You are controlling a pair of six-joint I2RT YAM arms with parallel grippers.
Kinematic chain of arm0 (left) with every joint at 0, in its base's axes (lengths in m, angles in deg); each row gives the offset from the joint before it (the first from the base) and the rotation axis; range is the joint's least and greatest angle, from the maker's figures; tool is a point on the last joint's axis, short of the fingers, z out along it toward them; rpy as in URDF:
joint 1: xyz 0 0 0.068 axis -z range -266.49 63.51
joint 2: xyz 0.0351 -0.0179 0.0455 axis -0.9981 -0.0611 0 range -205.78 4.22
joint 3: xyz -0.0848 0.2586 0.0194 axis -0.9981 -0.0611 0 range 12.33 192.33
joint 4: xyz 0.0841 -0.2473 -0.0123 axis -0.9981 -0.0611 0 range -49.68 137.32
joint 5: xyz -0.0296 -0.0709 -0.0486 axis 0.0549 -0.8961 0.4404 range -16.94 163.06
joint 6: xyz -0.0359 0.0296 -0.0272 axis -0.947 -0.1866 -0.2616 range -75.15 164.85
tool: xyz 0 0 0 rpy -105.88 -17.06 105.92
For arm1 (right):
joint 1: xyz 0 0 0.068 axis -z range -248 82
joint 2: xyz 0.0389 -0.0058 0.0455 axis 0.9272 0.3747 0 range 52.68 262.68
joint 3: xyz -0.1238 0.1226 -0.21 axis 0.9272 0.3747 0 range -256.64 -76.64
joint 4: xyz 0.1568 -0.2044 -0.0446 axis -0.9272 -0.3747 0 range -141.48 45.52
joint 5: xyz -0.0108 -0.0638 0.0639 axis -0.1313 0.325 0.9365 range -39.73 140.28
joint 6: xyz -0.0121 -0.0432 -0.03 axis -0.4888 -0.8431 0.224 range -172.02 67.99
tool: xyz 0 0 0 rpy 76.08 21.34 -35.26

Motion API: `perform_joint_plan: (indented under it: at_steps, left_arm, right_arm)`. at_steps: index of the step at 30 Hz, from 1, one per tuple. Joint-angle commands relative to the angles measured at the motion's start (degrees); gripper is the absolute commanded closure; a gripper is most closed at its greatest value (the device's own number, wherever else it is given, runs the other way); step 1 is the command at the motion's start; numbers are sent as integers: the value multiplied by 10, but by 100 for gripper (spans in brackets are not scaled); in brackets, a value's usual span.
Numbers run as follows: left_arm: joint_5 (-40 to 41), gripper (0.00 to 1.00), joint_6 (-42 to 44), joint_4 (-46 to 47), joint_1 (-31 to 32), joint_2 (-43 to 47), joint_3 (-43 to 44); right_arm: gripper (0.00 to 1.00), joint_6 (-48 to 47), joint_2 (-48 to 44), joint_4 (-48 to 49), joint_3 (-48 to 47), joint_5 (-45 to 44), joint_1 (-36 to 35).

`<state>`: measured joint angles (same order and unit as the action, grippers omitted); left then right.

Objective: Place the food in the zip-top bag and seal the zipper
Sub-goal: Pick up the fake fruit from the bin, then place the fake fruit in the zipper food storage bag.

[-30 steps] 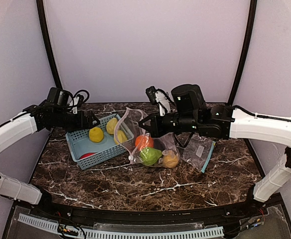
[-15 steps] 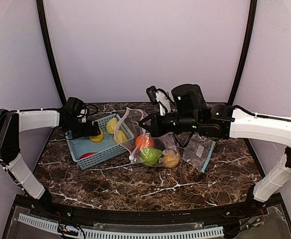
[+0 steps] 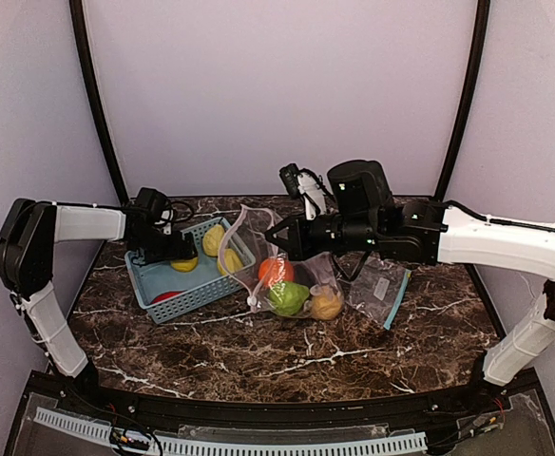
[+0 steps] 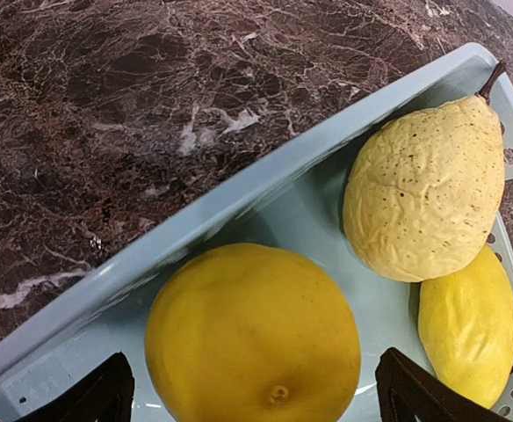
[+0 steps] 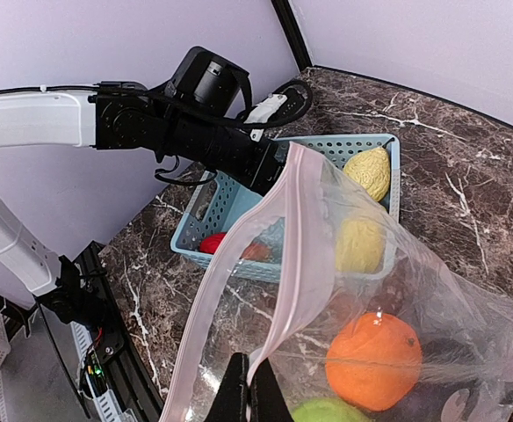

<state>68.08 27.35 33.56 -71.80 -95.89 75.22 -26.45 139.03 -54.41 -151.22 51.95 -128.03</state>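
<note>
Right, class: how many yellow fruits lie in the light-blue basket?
3. A round one sits inside the open left pincer, a pale bumpy one rests against the basket wall, and a smaller smooth one lies beside it. The arm may hide more.

Polished stone-look table [image 4: 107, 105]; smooth light-blue plastic basket [image 4: 274, 186]; smooth-skinned yellow fruit [image 4: 252, 343], a wrinkled, pitted pale fruit [image 4: 423, 189] at its two o'clock; clear plastic bag [image 5: 454, 264].

The left gripper [image 4: 255, 400] hangs spread over a light-blue basket [image 4: 239, 192]. Its black fingertips [image 4: 90, 400] at 7 and 5 o'clock flank, without touching, a round yellow lemon [image 4: 252, 338] at 6. A pale, wrinkled, stemmed fruit [image 4: 423, 189] lies at 2 o'clock, touching a smaller lemon [image 4: 467, 325] at 4. Dark marbled bench [image 4: 107, 114] fills 10 to 12.
</note>
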Motion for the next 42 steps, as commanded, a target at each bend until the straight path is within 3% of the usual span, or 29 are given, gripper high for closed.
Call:
perform_joint_plan:
  at_steps: [1, 5, 19, 26, 32, 36, 42]
  left_arm:
    - [12, 3, 12, -2, -4, -8, 21]
    - [12, 6, 16, -3, -4, -12, 22]
    - [8, 30, 28, -8, -4, -13, 19]
    - [6, 34, 21, -12, -4, 23, 1]
    - [-24, 34, 27, -2, -1, 149, -70]
    - [-61, 36, 45, -23, 6, 293, -112]
    - [-162, 37, 69, -115, 64, 430, -93]
  right_arm:
    - [100, 1, -10, 15, 7, 0, 4]
    - [100, 3, -9, 15, 9, 1, 5]
    - [100, 5, -8, 17, 8, 4, 5]
    - [100, 5, -10, 17, 8, 1, 4]
    - [100, 3, -11, 18, 9, 1, 5]
    - [100, -1, -13, 22, 10, 7, 5]
    - [100, -9, -19, 41, 18, 20, 5]
